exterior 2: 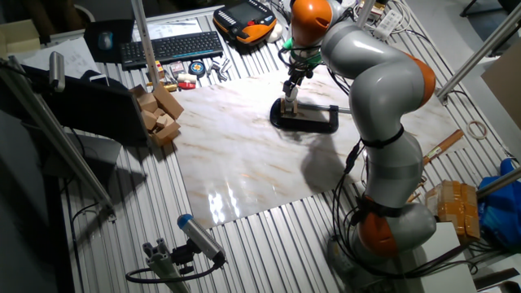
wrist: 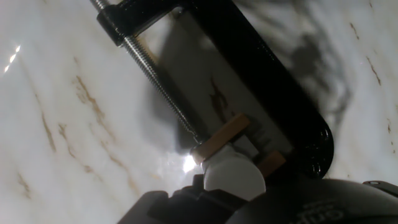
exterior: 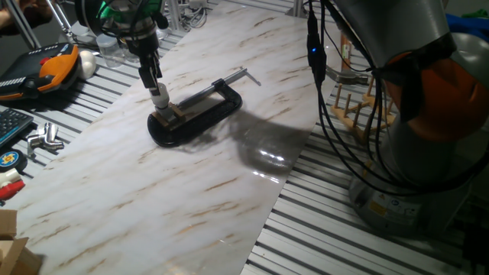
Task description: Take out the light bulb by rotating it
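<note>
Now, jaws: the gripper (exterior: 159, 98) points down over one end of the black C-clamp (exterior: 200, 113), its jaws clenched on the light bulb (exterior: 160, 99); in the hand view the dark finger bodies crowd the lower edge on both sides of the white globe.
Light bulb: small, frosted and white, standing upright on the tan wooden socket block (exterior: 174, 114), which sits inside the clamp's frame; in the hand view the light bulb (wrist: 233, 175) lies just below the block's pale wood (wrist: 222, 138). Whether its metal base is seated in the block or lifted free cannot be told.
C-clamp: it lies flat on the marble-patterned counter (exterior: 183, 191), its threaded screw (wrist: 158, 84) running from the far arm toward the block and touching it; the sliding handle (exterior: 246, 75) sticks out at the end away from the gripper.
Arm: grey links with orange joints reach from the base (exterior 2: 389, 232) beside the counter across to the clamp (exterior 2: 308, 119), the gripper (exterior 2: 290, 99) coming down on it from above.
Surroundings: a black and orange pendant (exterior: 47, 70) and a white egg-shaped object (exterior: 87, 63) rest on the slatted bench beyond the counter's edge; a keyboard (exterior 2: 171, 48) and a pile of wooden blocks (exterior 2: 159, 114) sit further off, well apart from the clamp.
</note>
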You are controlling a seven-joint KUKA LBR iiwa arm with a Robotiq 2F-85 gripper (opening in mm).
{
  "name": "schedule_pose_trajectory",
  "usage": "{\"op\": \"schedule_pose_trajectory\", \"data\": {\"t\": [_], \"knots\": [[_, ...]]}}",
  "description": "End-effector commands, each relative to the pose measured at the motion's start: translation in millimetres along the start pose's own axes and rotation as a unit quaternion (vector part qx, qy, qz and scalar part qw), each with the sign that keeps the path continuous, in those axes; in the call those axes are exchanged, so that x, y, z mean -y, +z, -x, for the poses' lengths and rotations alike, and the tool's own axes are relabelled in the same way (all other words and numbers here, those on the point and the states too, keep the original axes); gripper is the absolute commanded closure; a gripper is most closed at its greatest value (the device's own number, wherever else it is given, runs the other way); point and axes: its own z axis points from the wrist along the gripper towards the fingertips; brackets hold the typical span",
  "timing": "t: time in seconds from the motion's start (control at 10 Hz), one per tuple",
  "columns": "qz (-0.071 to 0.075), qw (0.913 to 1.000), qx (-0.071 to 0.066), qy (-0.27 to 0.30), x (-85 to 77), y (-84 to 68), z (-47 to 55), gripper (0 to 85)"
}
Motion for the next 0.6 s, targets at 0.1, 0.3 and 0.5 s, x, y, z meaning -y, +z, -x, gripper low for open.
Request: {"op": "schedule_pose_trajectory", "data": {"t": [0.1,0.3,0.5], "knots": [[0.0,1.0,0.0,-0.001,-0.9,4.5,-0.6,17.0],[0.003,1.0,0.0,-0.001,-2.6,7.9,-1.9,17.0],[0.005,1.0,-0.001,-0.003,-4.0,10.8,-3.8,17.0]]}}
